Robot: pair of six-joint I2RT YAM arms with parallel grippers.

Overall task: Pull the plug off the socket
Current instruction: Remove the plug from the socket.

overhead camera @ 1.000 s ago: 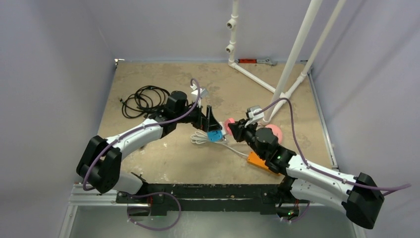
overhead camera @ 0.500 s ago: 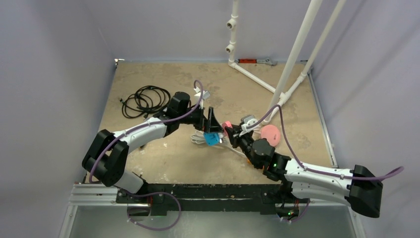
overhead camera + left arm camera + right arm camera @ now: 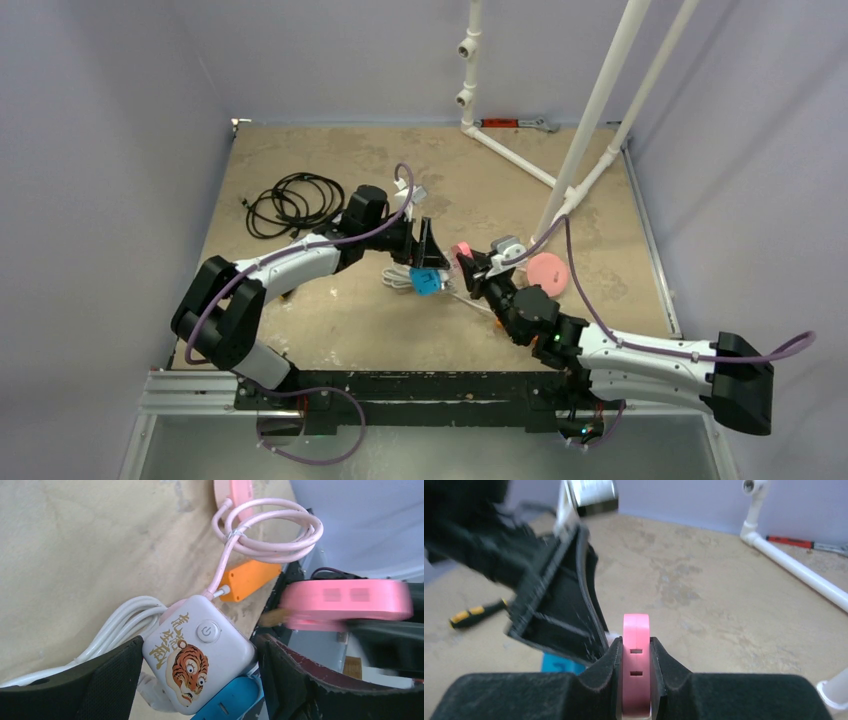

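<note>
My left gripper (image 3: 428,260) (image 3: 199,652) straddles a white cube adapter (image 3: 200,667) with a tiger picture. Both pads rest against its sides, and a blue block (image 3: 425,283) sits under it. My right gripper (image 3: 467,264) (image 3: 636,652) is shut on a pink disc-shaped plug (image 3: 636,630) with two slots, held just right of the cube. The plug also shows in the left wrist view (image 3: 345,600). The orange power strip (image 3: 248,578) lies on the table in front and to the right of the cube. In the top view my right arm hides it. A pink cable coil (image 3: 272,530) runs into the cube.
A second pink disc (image 3: 547,271) lies right of the grippers. A white cable bundle (image 3: 398,279) lies under the left gripper. A black cable coil (image 3: 293,203) is at the back left. White pipes (image 3: 590,120) stand at the back right. A yellow-handled screwdriver (image 3: 474,614) lies on the table.
My right arm has risen a little with the pink plug, staying near the left gripper and covering the orange strip. The left gripper has barely moved.
</note>
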